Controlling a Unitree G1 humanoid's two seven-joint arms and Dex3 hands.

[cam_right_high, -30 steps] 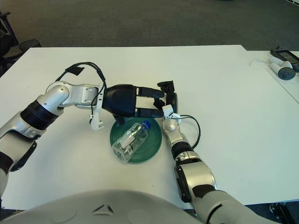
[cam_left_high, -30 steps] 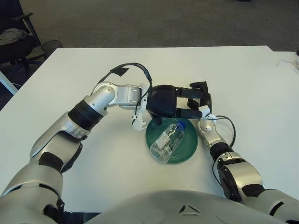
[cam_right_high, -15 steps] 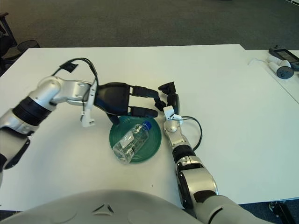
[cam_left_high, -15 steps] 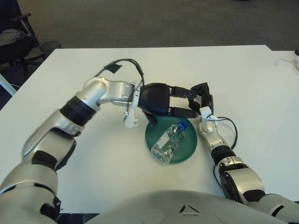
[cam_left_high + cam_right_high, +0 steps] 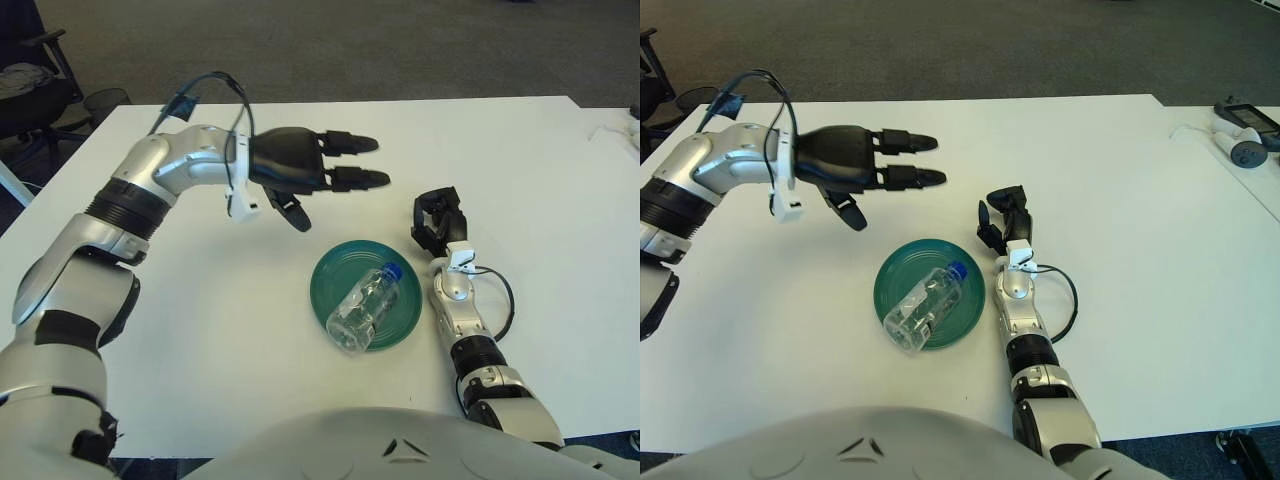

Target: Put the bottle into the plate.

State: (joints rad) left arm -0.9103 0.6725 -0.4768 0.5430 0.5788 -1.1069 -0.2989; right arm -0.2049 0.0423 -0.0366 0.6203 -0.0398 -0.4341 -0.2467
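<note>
Left hand (image 5: pixel 300 170) raised off bottle (image 5: pixel 366 306)

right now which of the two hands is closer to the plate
The right hand, just beyond the green plate's right rim beside the bottle. The left hand is open, raised up and to the plate's left, farther away.

Bottle: a small clear plastic bottle (image 5: pixel 365 307) with a blue screw cap, lying on its side.
Bottle pose: diagonal, cap toward the far right, base toward the near left, jutting just over the plate's near rim.
Plate: a round dark green plate (image 5: pixel 332 271) with a shallow raised rim, flat on the white table (image 5: pixel 520 170).
Relation: the bottle rests inside the plate, touching it.
</note>
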